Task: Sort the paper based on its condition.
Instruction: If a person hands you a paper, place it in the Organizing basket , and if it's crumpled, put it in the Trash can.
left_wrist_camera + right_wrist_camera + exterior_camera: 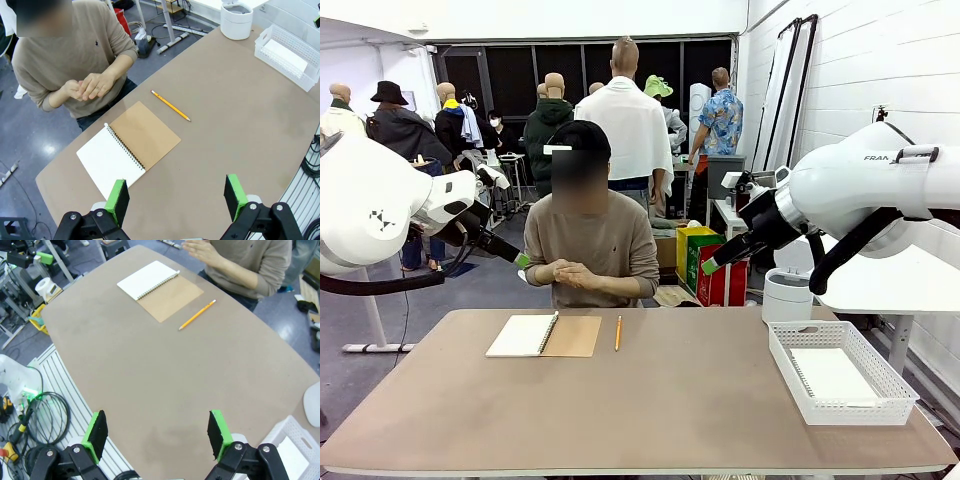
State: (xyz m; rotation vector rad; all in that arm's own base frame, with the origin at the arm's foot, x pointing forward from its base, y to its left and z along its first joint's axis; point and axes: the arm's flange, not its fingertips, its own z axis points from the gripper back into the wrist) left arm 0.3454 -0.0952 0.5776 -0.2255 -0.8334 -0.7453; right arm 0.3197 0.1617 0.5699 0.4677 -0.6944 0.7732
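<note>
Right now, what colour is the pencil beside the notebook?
Yellow-orange pencil, clearest in the left wrist view.

**Lighting and image quality across the three views**

Bright, even overhead room light. Shadows on the table (650, 410) are soft and short, lying just under the basket (860, 408) and the notebook (520, 335). The paper (832, 375) in the basket reads as near-featureless white. In the left wrist view, a glare spot marks the grey floor (50, 148) and a faint sheen crosses the tabletop. Both wrist views bow the table's edges, a wide-angle effect. The far background in the front view is dimmer.
</note>
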